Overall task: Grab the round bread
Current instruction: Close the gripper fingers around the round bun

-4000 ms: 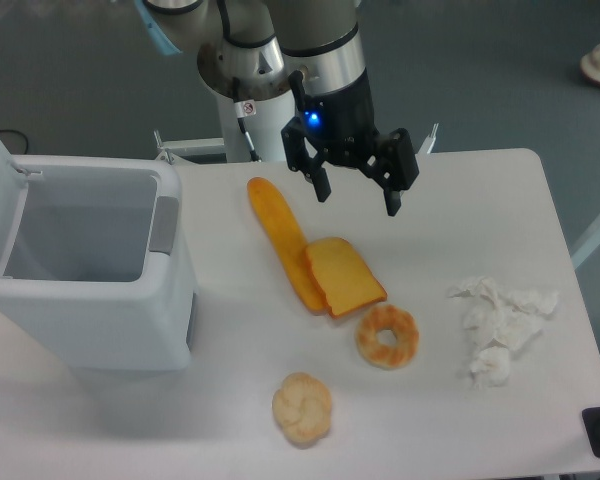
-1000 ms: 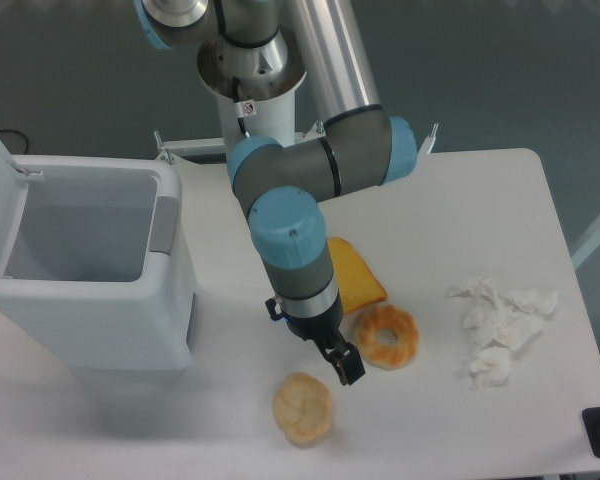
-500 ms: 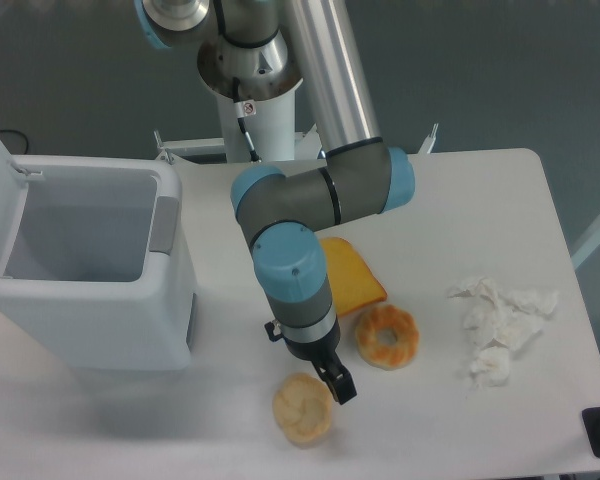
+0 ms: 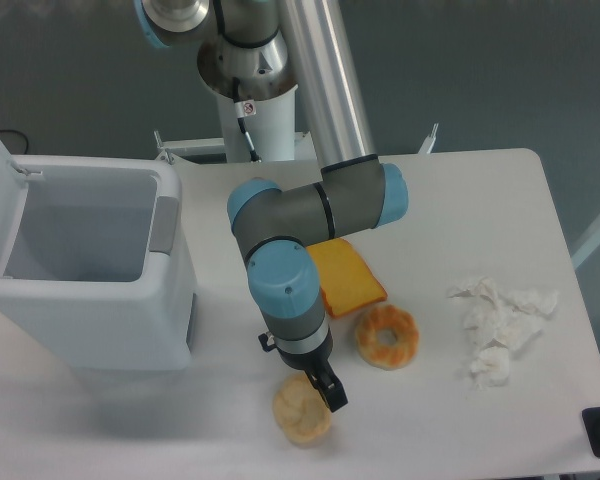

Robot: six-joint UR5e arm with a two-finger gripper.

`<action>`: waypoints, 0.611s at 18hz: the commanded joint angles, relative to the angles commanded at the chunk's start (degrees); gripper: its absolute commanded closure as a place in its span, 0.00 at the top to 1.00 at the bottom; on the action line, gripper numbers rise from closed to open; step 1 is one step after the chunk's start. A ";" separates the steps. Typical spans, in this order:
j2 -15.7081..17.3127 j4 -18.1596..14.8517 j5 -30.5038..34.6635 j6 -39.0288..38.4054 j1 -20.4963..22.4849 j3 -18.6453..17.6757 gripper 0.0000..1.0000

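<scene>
Camera view: gripper [image 4: 318, 392] comes down over the round bread [image 4: 301, 411] at the table's [image 4: 480, 200] near edge.
From left: an open bin [image 4: 90, 260]; the bread, with one dark finger at its upper right, the other hidden, so the jaw width cannot be told; then toast [image 4: 346, 276], doughnut [image 4: 387, 336], crumpled tissue [image 4: 500, 325].

The round bread [image 4: 298, 414] looks pale and lumpy, the table [image 4: 480, 200] smooth matt white, the tissue [image 4: 500, 325] crumpled paper.

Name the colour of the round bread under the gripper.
Pale cream with a faintly golden edge: the round bread, partly covered by the gripper. The fixed camera is the only view.
</scene>
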 joint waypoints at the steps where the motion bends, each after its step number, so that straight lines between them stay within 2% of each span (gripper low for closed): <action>1: -0.17 -0.09 0.00 0.00 -0.09 0.00 1.00; 11: -0.97 0.00 0.00 -0.26 -0.36 0.09 1.00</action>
